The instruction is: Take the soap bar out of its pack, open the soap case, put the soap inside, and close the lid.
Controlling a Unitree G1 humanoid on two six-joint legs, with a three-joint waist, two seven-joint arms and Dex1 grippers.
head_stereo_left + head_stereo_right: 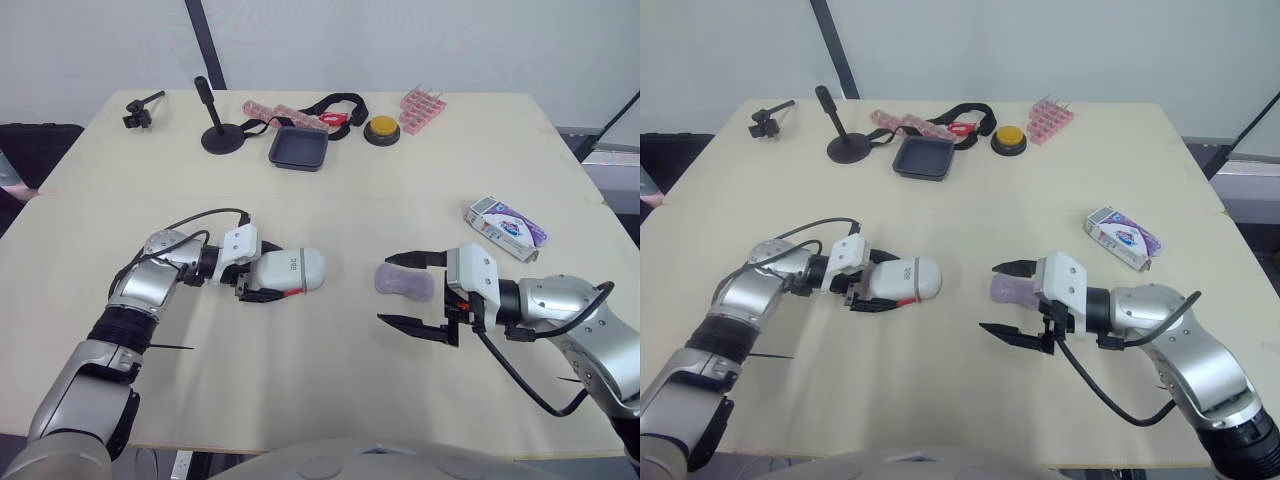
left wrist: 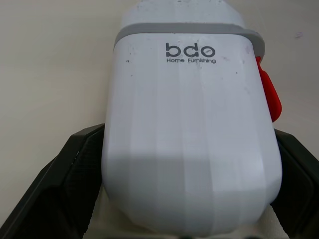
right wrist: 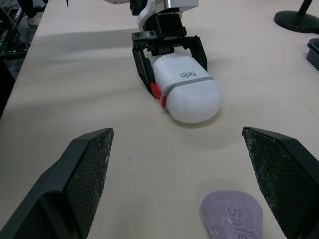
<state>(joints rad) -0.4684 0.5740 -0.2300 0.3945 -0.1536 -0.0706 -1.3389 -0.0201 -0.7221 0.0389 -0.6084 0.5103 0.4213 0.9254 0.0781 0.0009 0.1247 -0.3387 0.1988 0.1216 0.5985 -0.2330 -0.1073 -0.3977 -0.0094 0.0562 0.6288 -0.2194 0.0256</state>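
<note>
Pincers: right gripper (image 1: 412, 292) is hovering low with its fingers spread wide, bracketing the bare purple soap bar (image 1: 404, 281) without pinching it. The left gripper (image 1: 262, 270) is clamping the white soap case (image 1: 290, 271) on the table (image 1: 330, 380), left of the soap. Both forearms are reaching inward, facing each other. Unpacking is looking done, the pack (image 1: 507, 227) lying far right. The lid is appearing shut, so opening, loading and closing are remaining.
</note>
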